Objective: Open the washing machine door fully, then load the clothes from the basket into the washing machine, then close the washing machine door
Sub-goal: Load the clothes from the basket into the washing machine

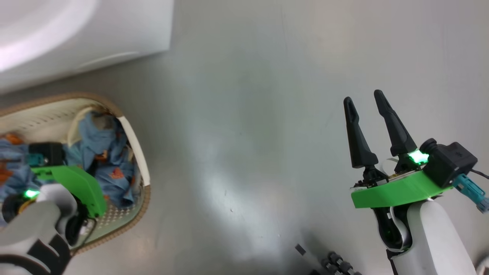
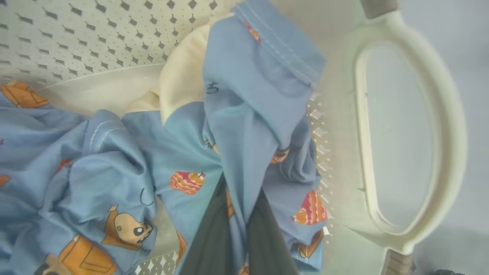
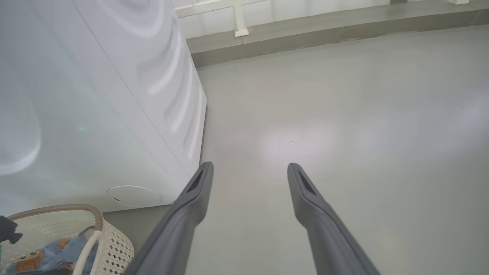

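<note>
The cream basket (image 1: 141, 206) with its brown rim stands on the floor before the white washing machine (image 1: 76, 34). Blue clothes (image 1: 110, 152) printed with orange figures lie inside it. My left arm's green wrist mount (image 1: 76, 183) hangs over the basket, and its fingers reach down among the clothes. In the left wrist view my left gripper (image 2: 240, 198) is shut on a fold of the blue clothes (image 2: 248, 126), next to the basket's handle (image 2: 450, 133). My right gripper (image 1: 363, 97) is open and holds nothing above bare floor. The washing machine door is partly in view.
In the right wrist view the washing machine's (image 3: 95, 95) corner stands left of my open right gripper (image 3: 250, 167), with the basket (image 3: 114, 244) below it. Grey floor (image 3: 344, 114) stretches to a raised ledge (image 3: 324, 26) at the back.
</note>
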You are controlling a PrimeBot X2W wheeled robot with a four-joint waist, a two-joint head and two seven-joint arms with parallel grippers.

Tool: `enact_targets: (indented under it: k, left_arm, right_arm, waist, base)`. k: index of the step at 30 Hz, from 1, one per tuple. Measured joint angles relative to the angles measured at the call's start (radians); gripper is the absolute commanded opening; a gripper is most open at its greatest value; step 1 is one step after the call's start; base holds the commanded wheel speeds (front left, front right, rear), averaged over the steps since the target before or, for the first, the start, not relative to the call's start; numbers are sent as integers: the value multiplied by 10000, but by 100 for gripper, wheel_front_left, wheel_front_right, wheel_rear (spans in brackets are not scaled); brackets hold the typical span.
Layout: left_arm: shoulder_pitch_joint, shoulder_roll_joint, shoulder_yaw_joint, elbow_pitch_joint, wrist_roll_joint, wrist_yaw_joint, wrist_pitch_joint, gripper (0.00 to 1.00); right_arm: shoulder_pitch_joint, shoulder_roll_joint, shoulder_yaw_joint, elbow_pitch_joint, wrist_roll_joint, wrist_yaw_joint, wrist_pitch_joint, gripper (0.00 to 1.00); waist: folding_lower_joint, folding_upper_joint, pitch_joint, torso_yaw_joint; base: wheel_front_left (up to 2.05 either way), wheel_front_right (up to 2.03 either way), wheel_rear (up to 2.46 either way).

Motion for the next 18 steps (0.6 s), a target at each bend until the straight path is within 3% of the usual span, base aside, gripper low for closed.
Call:
enact_targets:
  k: [7, 16, 18]
  left_arm:
    - [779, -244, -46, -295, -583, 0, -702, 0]
    - [1623, -389, -69, -470, -514, -2, -1212, 0]
    - [1809, -420, 286, -621, -307, 0, -1212, 0]
  right_arm:
    - [-97, -21, -71, 546, -180, 0, 0, 100]
    - [-86, -46, -102, 1174, -357, 0, 0, 100]
    - [-79, -50, -109, 1279, -359, 0, 0, 100]
  waist:
    - [0, 0, -920, 374]
    - [0, 0, -2264, 1048]
    - [0, 0, -2555, 1223]
  base:
    - [0, 0, 0]
    - [0, 0, 0]
    - [0, 0, 0]
